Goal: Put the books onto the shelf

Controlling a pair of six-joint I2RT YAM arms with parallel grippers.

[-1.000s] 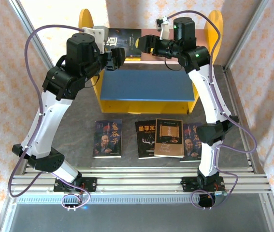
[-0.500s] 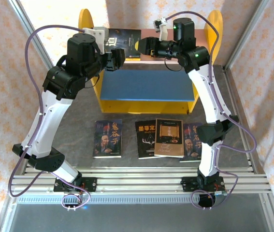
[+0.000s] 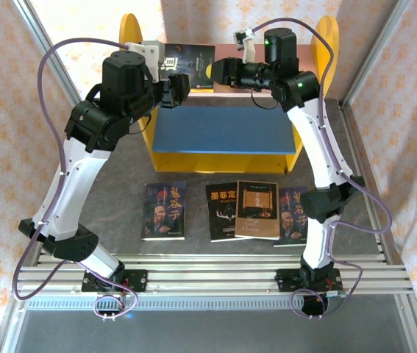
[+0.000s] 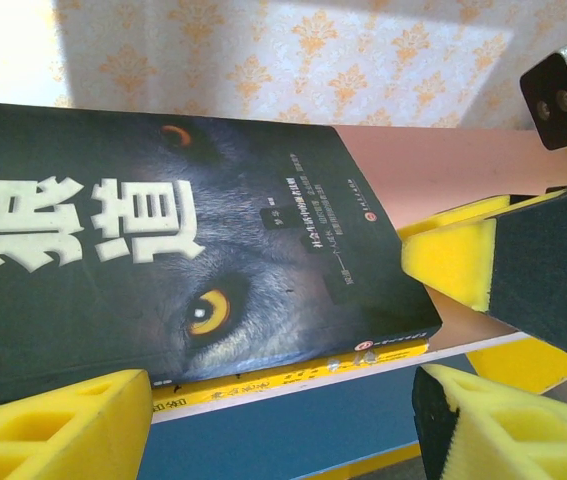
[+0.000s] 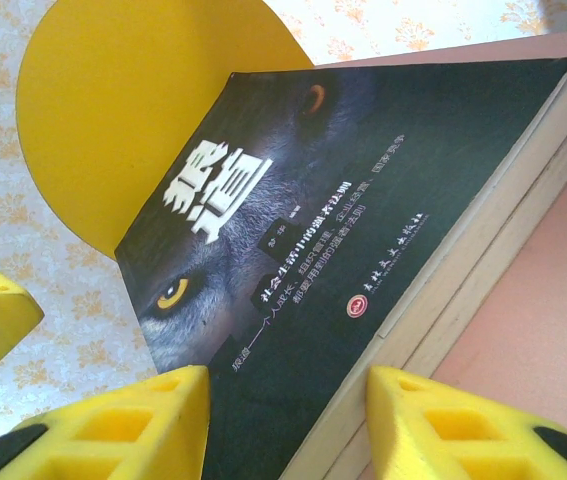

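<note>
Wolf book (image 3: 190, 57) on upper board (image 4: 443, 170) of shelf (image 3: 223, 131), seemingly atop another book (image 4: 293, 372); four books (image 3: 257, 209) before shelf

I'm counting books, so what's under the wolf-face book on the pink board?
A second book: only its yellow edge shows beneath the wolf-face book, on the pink board. Its cover is hidden.

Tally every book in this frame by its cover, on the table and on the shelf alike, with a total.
Bearded-man book: 2
Wolf-face book: 1
Black antler book: 1
Tan-brown book: 1
Yellow book, under the wolf-face one: 1
Total: 6
</note>
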